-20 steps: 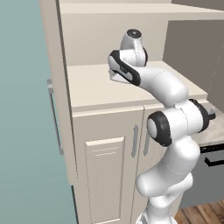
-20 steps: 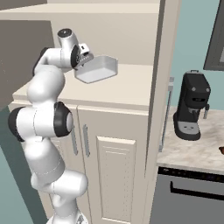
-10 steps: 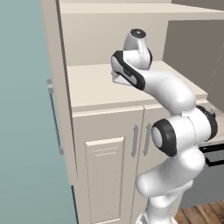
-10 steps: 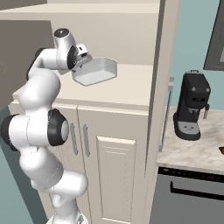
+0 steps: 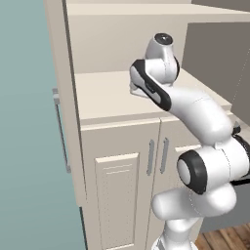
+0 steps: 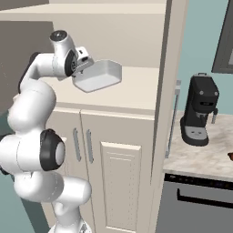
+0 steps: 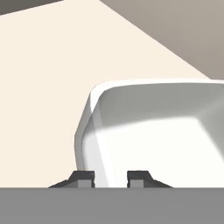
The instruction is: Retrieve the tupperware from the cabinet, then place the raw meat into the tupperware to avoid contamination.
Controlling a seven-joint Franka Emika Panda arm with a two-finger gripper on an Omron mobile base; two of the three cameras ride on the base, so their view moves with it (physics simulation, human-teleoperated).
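My gripper point(image 6: 84, 66) is shut on the near wall of the tupperware point(image 6: 99, 75), a white-grey lidless tub held tilted just above the shelf of the open beige cabinet point(image 6: 136, 93). In the hand view the rim of the tupperware point(image 7: 153, 131) sits between the two tips of my gripper point(image 7: 109, 177), with the cream shelf behind it. A small reddish-brown lump, the raw meat point(image 6: 230, 156), lies on the marble counter at the far right edge. In the left base view my arm hides the tub in front of the cabinet point(image 5: 107, 100).
A black coffee machine point(image 6: 200, 110) stands on the counter point(image 6: 200, 159) right of the cabinet. The open cabinet door point(image 6: 164, 91) with its grey handle stands edge-on between shelf and counter. The other open door point(image 5: 61, 112) stands on the left. Closed lower doors point(image 6: 104, 177) sit below.
My arm's elbow has dropped and swung a little, and the tub has moved slightly towards the shelf's front edge while staying in my grip above the shelf.
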